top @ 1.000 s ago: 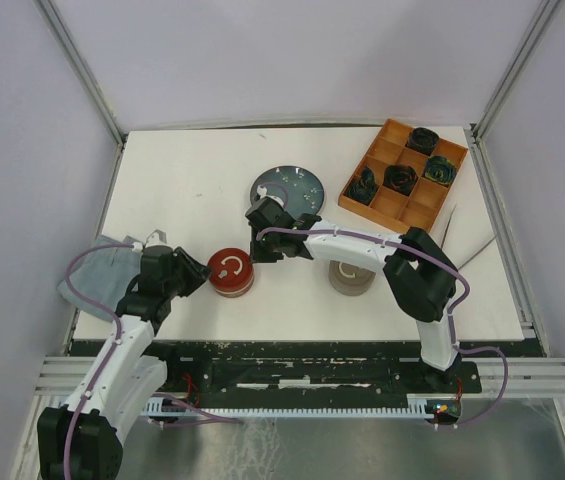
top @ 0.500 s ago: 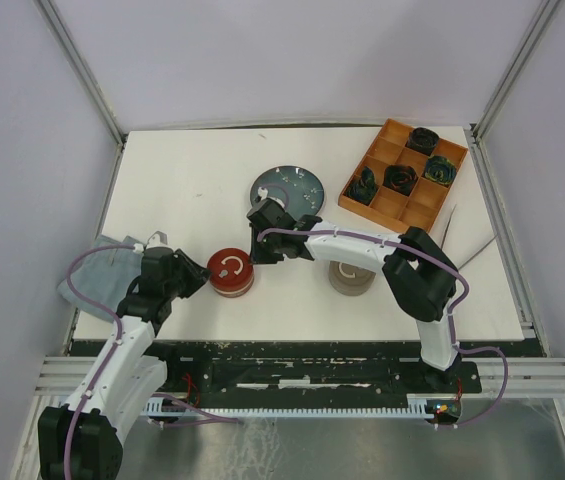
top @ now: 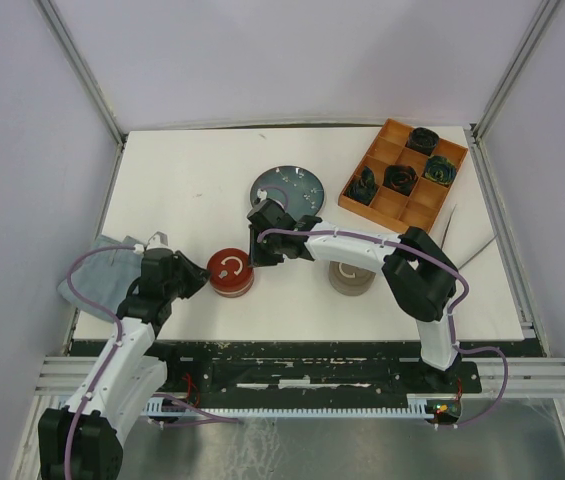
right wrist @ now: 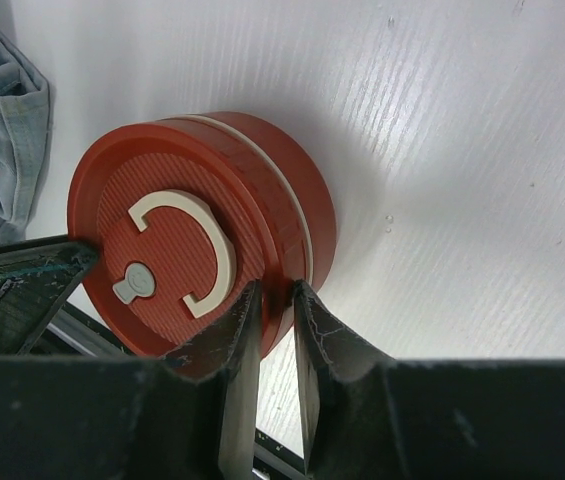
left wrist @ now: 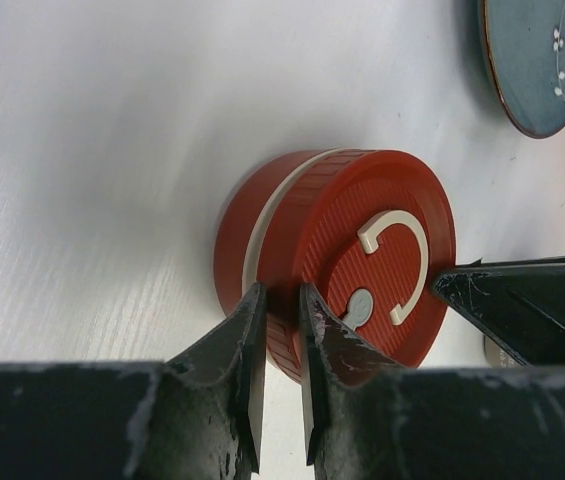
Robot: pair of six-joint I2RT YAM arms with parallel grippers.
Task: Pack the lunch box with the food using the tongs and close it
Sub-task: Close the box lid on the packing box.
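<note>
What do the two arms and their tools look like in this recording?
Both the left arm and the right arm have white links with bulky black joints. A thin purple cable loops loosely along each one. The left tool and the right tool each have two flat black fingers, scuffed and scratched along the edges.

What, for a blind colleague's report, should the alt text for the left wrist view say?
A closed round red lunch box with a white C-shaped handle sits on a white table, with the left gripper, nearly shut, at its near rim. The right arm's dark fingertip meets the lid from the right; a blue-grey plate shows top right.
</note>
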